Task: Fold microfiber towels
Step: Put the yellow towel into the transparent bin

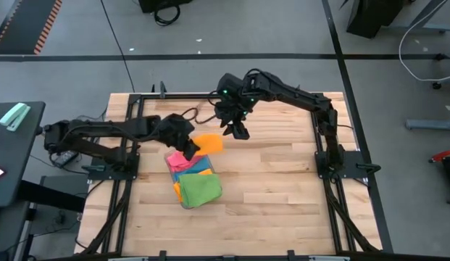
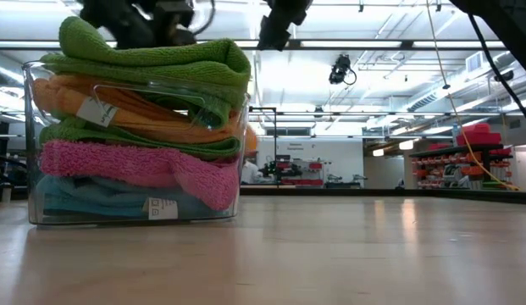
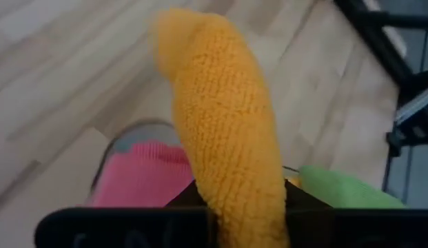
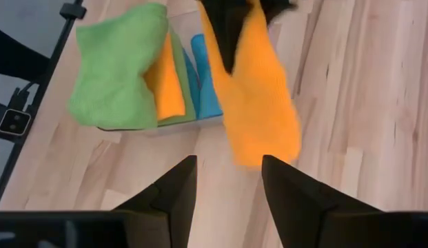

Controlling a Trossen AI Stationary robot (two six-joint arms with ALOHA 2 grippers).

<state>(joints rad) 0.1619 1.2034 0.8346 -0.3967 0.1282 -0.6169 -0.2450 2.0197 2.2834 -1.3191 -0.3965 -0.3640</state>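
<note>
one orange towel [image 1: 208, 143] hangs from my left gripper [image 1: 190, 148], whose fingers are pinched tight on its edge above the clear tray [image 2: 32, 144], and i judge this the step of carrying a folded cloth to the stack. the other towels [image 1: 196, 187], green over orange, green, pink and blue, sit piled in that tray near the table's middle. my right gripper [image 4: 224, 186] hovers just beside the hanging cloth with its fingers spread and nothing between them, so the next move calls for lowering the orange one squarely onto the green top layer without dragging the pile.
</note>
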